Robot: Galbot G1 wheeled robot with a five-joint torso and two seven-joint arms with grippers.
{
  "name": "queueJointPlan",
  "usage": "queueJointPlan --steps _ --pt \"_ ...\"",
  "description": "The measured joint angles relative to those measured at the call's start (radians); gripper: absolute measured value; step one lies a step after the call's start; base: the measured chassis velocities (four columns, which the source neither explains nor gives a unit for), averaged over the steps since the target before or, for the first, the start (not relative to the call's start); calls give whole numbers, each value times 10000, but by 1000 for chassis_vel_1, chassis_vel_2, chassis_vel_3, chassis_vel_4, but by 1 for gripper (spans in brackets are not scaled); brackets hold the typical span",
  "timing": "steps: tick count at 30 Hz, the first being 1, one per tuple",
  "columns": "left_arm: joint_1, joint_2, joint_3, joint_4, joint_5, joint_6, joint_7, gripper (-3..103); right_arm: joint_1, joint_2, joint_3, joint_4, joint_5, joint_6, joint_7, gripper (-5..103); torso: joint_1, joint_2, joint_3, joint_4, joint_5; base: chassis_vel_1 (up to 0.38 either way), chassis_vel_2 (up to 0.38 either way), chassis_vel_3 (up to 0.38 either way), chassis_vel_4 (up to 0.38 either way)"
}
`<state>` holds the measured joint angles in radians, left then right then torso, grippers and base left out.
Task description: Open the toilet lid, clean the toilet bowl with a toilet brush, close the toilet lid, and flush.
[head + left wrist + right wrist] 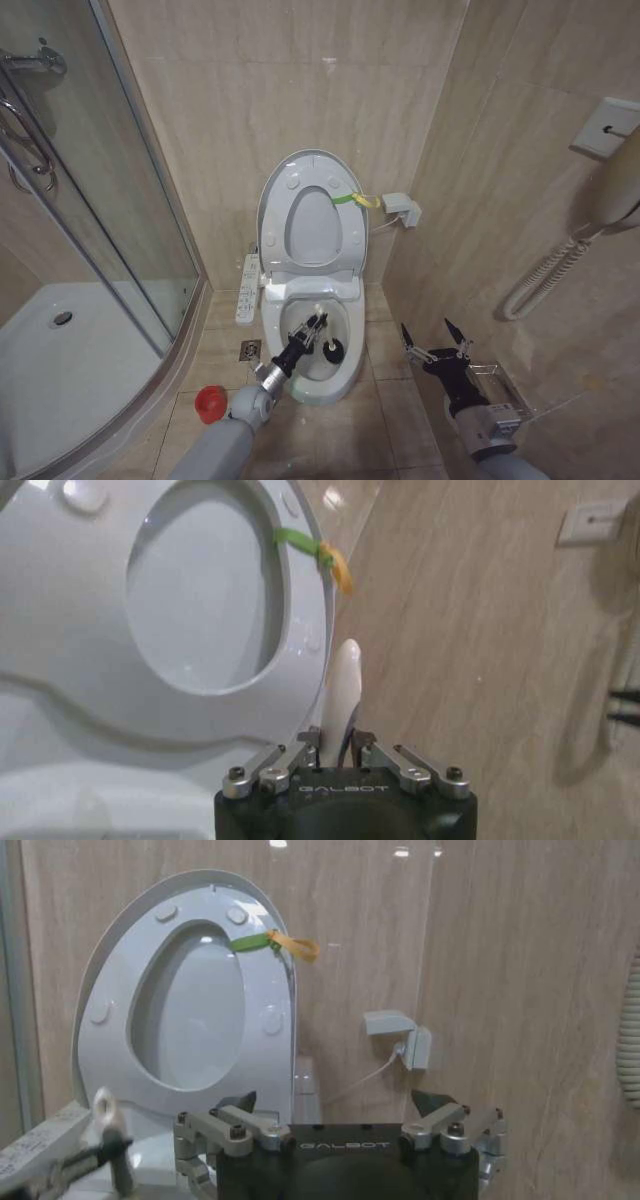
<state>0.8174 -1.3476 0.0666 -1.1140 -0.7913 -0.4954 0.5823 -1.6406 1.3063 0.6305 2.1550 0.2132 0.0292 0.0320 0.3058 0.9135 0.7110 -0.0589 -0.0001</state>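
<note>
Jaws of the left gripper (316, 324) are clamped on the thin pale handle of the toilet brush (341, 687), whose dark head hangs below them inside the white ceramic toilet bowl (349, 360). Beyond them the glossy white oval toilet lid (277, 186) stands raised. Off to the side, the right gripper (436, 336) hovers spread wide, empty.

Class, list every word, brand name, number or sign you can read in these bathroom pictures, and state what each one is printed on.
"GALBOT" on the black body of the left hand, which grips the toilet brush.
"GALBOT" on the black body of the right hand.
Side control panel beside the toilet: markings too small to read.
</note>
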Motion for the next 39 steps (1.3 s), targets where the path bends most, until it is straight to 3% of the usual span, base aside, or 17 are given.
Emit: queueJointPlan --steps 3,7,11,23,30,39 --pt "-13 -7 2 2 -42 44 -30 19 0 0 0 0 0 0 2 100 0 0 0 1 0 0 0 0 0" --pt "-21 -229 -1 1172 182 -202 229 19 -1 -1 0 0 0 0 1 100 0 0 0 7 0 0 0 0 0" --pt "35 -341 -14 1609 354 -329 357 19 -1 0 0 0 0 0 2 100 -1 0 -1 6 2 0 0 0 0" --pt "57 -41 164 -40 -222 157 -128 19 0 0 0 0 0 0 -2 100 0 0 0 1 1 0 0 0 0" --pt "-6 -400 56 1306 153 -139 167 19 0 0 0 0 0 0 -2 100 0 0 -1 4 1 0 0 0 0" --pt "17 -129 -24 804 65 -90 93 19 0 0 0 0 0 0 0 100 0 0 0 1 0 0 0 0 0"
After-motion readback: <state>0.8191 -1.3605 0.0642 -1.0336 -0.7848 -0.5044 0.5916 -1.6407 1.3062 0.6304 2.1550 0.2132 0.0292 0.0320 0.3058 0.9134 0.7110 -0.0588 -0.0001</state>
